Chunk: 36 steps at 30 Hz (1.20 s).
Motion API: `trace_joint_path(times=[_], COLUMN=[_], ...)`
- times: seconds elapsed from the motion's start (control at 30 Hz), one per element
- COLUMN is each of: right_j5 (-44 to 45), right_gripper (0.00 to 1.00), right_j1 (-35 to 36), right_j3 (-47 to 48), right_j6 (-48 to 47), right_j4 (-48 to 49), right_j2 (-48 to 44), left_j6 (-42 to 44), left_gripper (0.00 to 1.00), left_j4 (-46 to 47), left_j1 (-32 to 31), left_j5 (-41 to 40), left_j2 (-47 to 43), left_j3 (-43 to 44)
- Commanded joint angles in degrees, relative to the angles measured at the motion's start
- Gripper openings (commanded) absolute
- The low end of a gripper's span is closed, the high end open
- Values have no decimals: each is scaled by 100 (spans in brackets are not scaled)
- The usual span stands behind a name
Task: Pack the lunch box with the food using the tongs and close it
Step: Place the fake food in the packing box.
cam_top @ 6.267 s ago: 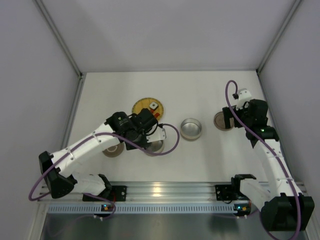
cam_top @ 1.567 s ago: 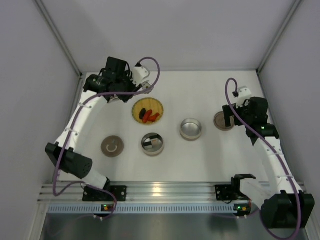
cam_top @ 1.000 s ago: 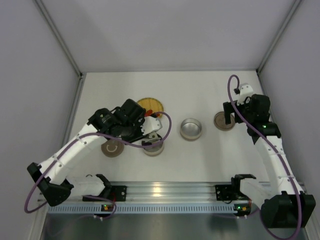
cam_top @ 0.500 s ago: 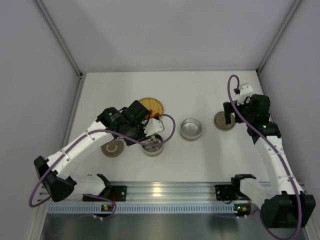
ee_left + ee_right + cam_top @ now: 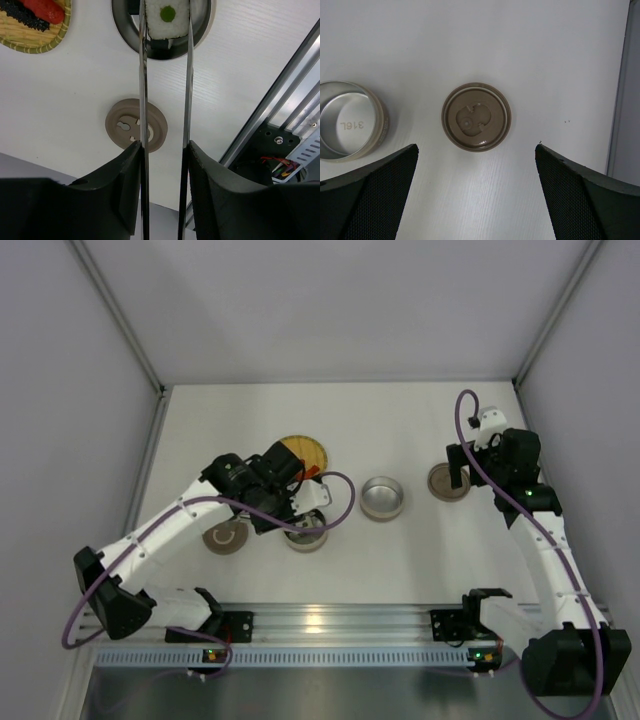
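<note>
My left gripper [image 5: 164, 145] [image 5: 272, 488] is shut on the slim metal tongs [image 5: 143, 75], one arm against each finger. The tong tips pinch a white sushi roll with a green centre [image 5: 167, 17] right over the round steel lunch box container [image 5: 200, 35] [image 5: 305, 531], which has something dark inside. More food stays on the yellow woven plate [image 5: 30, 42] [image 5: 303, 451]: a red-orange piece [image 5: 47, 9] and a dark one [image 5: 20, 12]. My right gripper [image 5: 476, 147] [image 5: 458, 472] hangs open above a brown lid [image 5: 476, 116] [image 5: 446, 483], holding nothing.
A second, empty steel container [image 5: 382, 497] [image 5: 347, 127] stands mid-table, left of the right-hand lid. Another brown lid [image 5: 225, 536] [image 5: 136, 124] lies left of the first container. The aluminium rail [image 5: 320, 620] runs along the near edge, and grey walls close in the sides.
The left arm has swung from the back left corner to above the near container, then edged slightly right over the last second. The right arm has barely moved.
</note>
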Motion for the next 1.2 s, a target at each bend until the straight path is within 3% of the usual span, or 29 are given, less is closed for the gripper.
trace_joint_path(times=[0.0,0.43,0.77,0.97,1.17], right_j5=[19,46,37,-33,19], right_gripper=[99,100,99,99,99], right_j1=[36,45,45,36,36], right_j3=[76,76,85,76,94], right_j6=[-11,-72,-81,-63,-107], right_j4=[75,58,49,49,5], right_j2=[-86,-139,-139,-104,-147], left_j6=[-19,-54,-63,156,289], left_gripper=[44,56,53,53,53], left_j4=[-18,211,255,88,184], left_j1=[-32,-32,3,713,2050], left_j5=[77,-2,-178,50,577], left_j2=[41,217,164,559,1271], left_j3=[77,77,1105,1851,2221])
